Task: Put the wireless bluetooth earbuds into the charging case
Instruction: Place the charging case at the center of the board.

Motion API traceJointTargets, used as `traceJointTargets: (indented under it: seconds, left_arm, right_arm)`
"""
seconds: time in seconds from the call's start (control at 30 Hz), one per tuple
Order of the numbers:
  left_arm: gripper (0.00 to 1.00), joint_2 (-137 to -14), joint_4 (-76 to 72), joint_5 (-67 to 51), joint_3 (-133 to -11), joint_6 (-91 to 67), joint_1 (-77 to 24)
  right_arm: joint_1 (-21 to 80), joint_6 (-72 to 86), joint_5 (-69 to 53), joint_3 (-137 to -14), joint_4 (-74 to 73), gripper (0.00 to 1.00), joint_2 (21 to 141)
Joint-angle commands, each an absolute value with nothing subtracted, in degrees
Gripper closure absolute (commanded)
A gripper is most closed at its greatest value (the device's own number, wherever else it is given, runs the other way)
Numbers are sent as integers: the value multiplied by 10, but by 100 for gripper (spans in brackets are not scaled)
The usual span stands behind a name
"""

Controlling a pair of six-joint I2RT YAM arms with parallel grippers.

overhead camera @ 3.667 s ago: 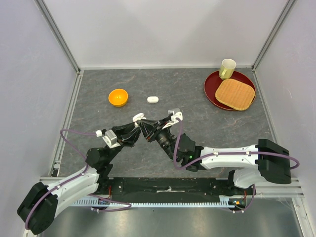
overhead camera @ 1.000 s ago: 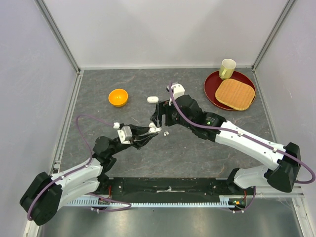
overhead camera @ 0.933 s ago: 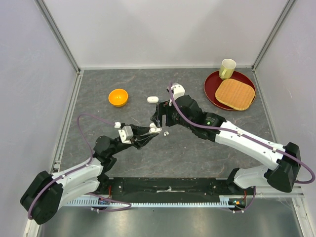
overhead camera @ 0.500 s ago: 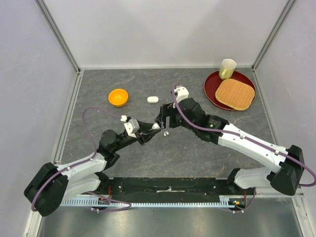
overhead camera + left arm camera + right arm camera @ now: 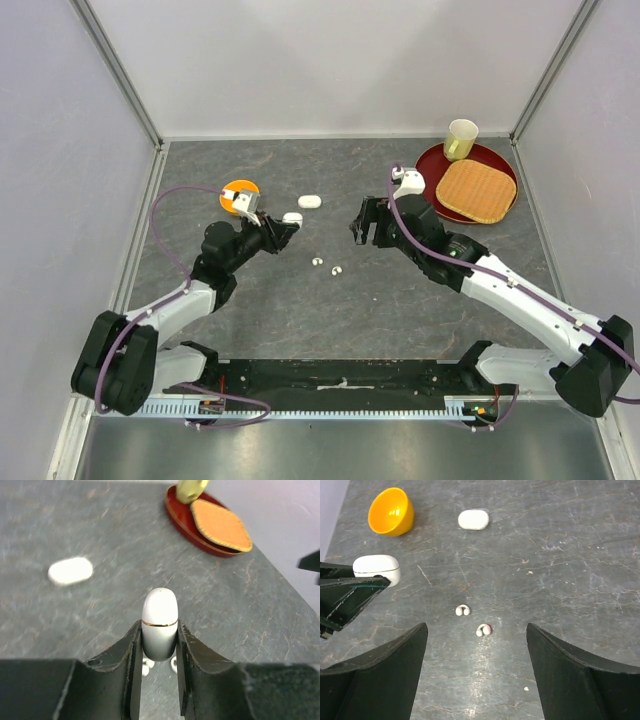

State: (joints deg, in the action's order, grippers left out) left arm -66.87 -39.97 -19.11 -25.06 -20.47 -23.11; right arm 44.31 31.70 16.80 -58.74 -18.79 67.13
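An orange bowl [image 5: 235, 188] lies left; a red plate [image 5: 428, 185] bears a cup [image 5: 460, 139] and, seemingly, a woven mat [image 5: 476, 190].

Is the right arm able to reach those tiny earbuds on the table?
Probably yes. The right gripper is open, and the earbuds lie in the open on the table before it, with nothing in between.

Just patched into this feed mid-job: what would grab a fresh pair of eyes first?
The left gripper is shut on a closed white charging case, held left of centre. Two small clumps of white earbuds lie loose on the grey table between the arms, with the right gripper open nearby. A second white case lies farther back, near an orange bowl.
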Motion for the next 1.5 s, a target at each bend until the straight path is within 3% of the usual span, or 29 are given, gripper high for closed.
traceJointTargets:
  seconds: [0.0, 0.5, 0.83, 1.17, 1.27, 1.47]
  left_arm:
    - [98, -713, -365, -223, -256, -320, -194]
    - [98, -767, -202, -149, -247, -372, -189]
    - [91, -798, -244, -185, -207, -391, -189]
    - [76, -809, -227, -184, -213, -387, -189]
    - [66, -798, -216, -171, -213, -383, -189]
    - [55, -766, -197, -156, -210, -367, -190]
  right_arm:
    - [424, 323, 150, -570, -194, 13, 662]
    - [408, 321, 108, -570, -194, 14, 684]
    - [405, 331, 73, -581, -191, 14, 726]
    - [402, 332, 61, -580, -188, 14, 732]
    - [400, 332, 61, -581, -189, 14, 736]
    - [398, 331, 58, -579, -188, 14, 740]
